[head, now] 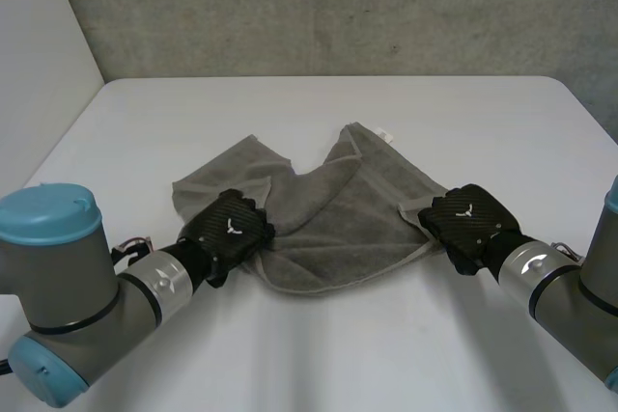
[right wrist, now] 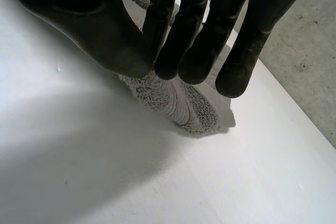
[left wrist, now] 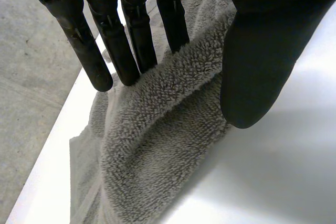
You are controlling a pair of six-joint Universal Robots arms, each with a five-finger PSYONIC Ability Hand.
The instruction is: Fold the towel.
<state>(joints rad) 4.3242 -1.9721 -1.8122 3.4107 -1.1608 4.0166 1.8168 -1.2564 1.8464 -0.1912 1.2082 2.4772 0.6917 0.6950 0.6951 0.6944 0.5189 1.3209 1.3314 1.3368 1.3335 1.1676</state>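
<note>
The grey towel lies crumpled in the middle of the white table, with its far edge turned up and a small tag at the back. My left hand rests on the towel's near left part. In its wrist view the straight fingers and the thumb stand apart on either side of a raised fold of towel. My right hand is at the towel's right corner. There the thumb and the fingers meet and pinch the towel's edge just above the table.
A grey concrete wall rises behind the table's far edge. A pale wall stands at the left. Bare table top lies in front of the towel, between my two arms, and beyond it towards the back.
</note>
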